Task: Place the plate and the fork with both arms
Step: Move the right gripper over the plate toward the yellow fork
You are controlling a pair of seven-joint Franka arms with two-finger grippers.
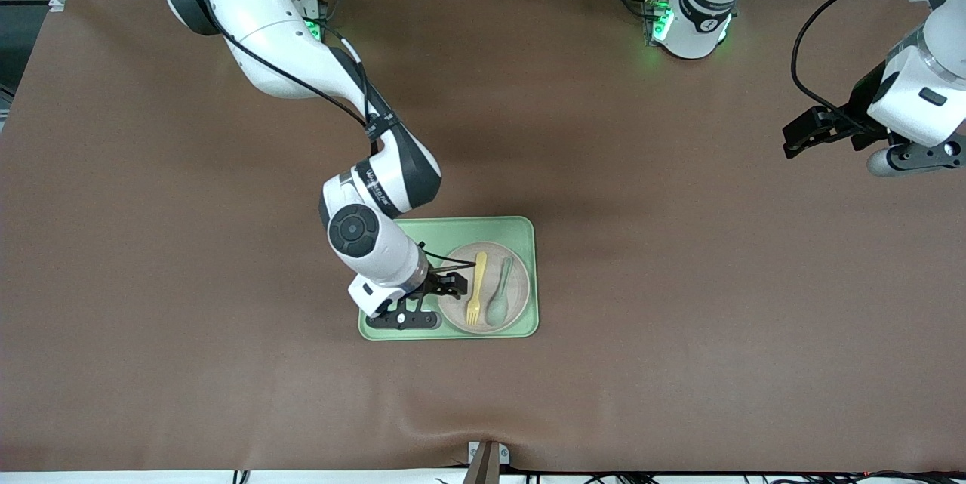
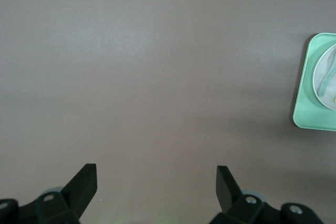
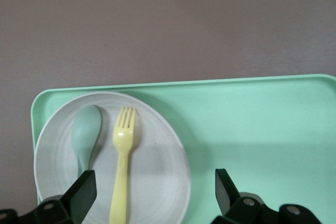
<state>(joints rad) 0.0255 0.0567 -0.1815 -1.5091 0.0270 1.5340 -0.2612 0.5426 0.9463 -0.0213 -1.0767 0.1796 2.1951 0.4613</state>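
Observation:
The pale speckled plate (image 1: 519,284) lies in the light-green tray (image 1: 521,231). The pale-yellow fork (image 1: 476,289) and a grey-green spoon (image 1: 499,291) lie side by side on the plate. My right gripper (image 1: 451,285) is open and empty, low over the plate's edge toward the right arm's end of the table. In the right wrist view the gripper (image 3: 152,192) spans the fork's handle (image 3: 122,177) and part of the plate (image 3: 157,171), with one fingertip over the bare tray (image 3: 262,140). My left gripper (image 1: 800,135) is open and empty and waits over bare table at the left arm's end.
The brown table mat (image 1: 679,280) surrounds the tray. The left wrist view shows the open left gripper (image 2: 156,187) over bare mat, with a corner of the tray (image 2: 307,87) at that view's edge. A mount (image 1: 485,461) sticks up at the table's edge nearest the front camera.

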